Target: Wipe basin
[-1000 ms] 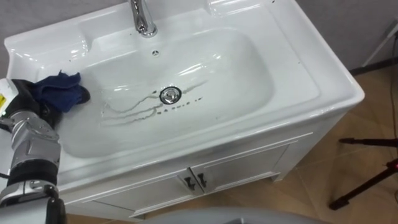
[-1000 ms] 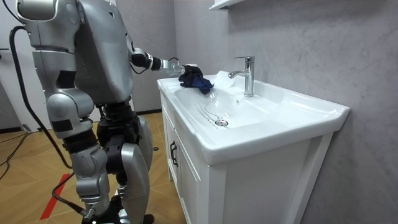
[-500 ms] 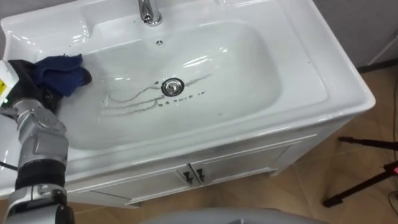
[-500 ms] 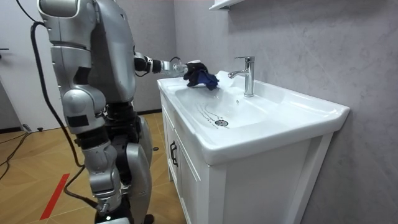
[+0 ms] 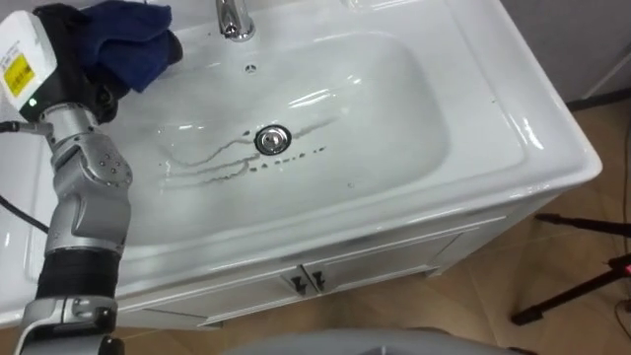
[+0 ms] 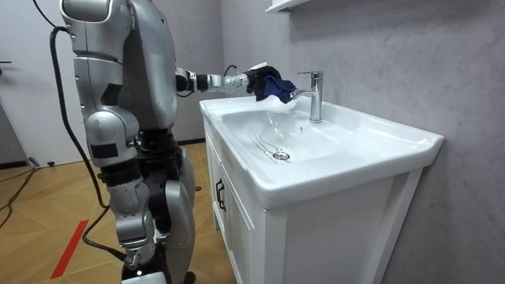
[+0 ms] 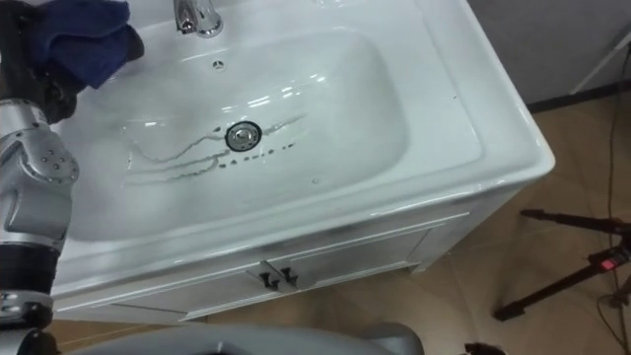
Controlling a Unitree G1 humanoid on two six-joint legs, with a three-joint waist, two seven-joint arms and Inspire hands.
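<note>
Left hand: far left, apparently clenched round blue cloth.
Room view: cloth held above the basin rim (beside faucet).
Eye views: dark streaks by drain.

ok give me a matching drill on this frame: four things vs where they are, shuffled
1 blue cloth
2 drain
3 tap
4 door handles

A middle of the basin floor
B on the back rim
C gripped in the left hand, held above the rim
D cabinet front, below

Pairs: 1-C, 2-A, 3-B, 4-D
</note>
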